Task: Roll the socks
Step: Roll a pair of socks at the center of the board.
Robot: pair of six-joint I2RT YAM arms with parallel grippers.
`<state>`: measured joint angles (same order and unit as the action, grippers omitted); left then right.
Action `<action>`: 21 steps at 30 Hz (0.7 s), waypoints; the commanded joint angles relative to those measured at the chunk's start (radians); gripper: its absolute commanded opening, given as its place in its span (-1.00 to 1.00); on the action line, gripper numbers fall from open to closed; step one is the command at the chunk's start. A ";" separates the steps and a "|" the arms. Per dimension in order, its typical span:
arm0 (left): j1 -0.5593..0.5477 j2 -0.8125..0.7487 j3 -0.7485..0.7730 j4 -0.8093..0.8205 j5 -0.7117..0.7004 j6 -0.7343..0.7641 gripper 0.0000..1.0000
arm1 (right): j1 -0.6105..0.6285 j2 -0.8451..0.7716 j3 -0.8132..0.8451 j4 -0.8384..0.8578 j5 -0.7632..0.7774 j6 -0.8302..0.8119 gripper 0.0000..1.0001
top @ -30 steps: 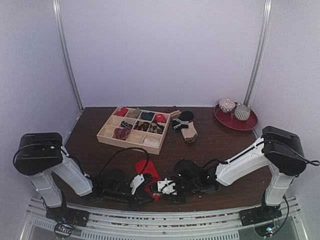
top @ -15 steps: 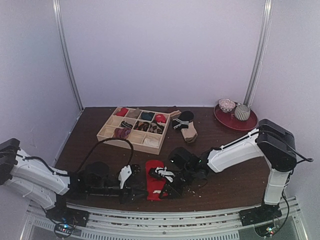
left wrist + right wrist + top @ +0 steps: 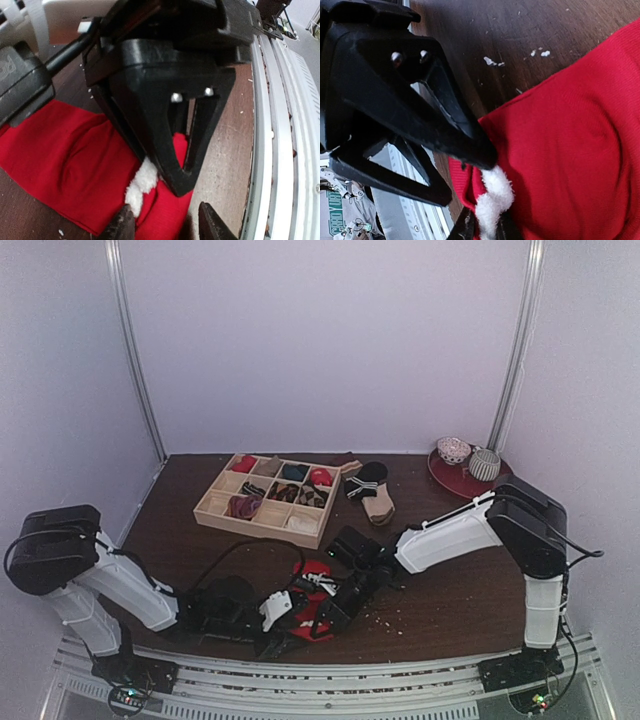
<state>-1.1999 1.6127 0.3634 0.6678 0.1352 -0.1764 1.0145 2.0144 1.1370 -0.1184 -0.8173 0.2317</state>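
Observation:
The red sock lies bunched near the table's front edge, with a white fluffy trim at its cuff. My right gripper is shut on that cuff; in the top view it reaches in from the right. My left gripper is open, with its fingertips on either side of the sock's near edge, right against the right gripper's fingers. In the top view the left gripper meets the right one over the sock. I cannot make out the brown argyle sock.
A wooden compartment tray with rolled socks stands at the back left. A black striped sock and a tan sock lie beside it. A red plate with a patterned bowl and a striped cup is at the back right. A metal rail runs along the front edge.
My left gripper has swung back in from the left to the sock. My right gripper has shifted slightly left and farther back, and the sock is more bunched.

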 commanded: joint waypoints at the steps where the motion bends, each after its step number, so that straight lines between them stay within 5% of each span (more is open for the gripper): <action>1: -0.004 0.043 0.045 0.059 0.019 0.030 -0.42 | 0.003 0.029 -0.028 -0.118 0.032 -0.026 -0.72; 3: -0.004 0.056 0.050 0.047 0.023 0.022 -0.80 | 0.003 0.021 -0.037 -0.116 0.028 -0.045 -0.69; 5: -0.004 0.057 0.046 0.024 0.017 -0.001 -0.96 | 0.004 -0.008 -0.052 -0.099 0.033 -0.069 -0.66; 9: -0.004 0.059 0.012 -0.021 -0.034 -0.093 -0.99 | 0.003 -0.121 -0.091 -0.050 0.056 -0.138 -0.36; 14: -0.003 0.060 0.045 -0.175 -0.011 -0.218 -1.00 | 0.007 -0.323 -0.204 0.107 0.159 -0.173 -0.28; 21: 0.007 0.079 0.109 -0.332 0.110 -0.307 -1.00 | 0.195 -0.602 -0.476 0.394 0.553 -0.525 -0.04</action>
<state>-1.2030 1.6543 0.4629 0.5480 0.1692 -0.4019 1.0893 1.5066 0.7910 0.0807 -0.5175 -0.0383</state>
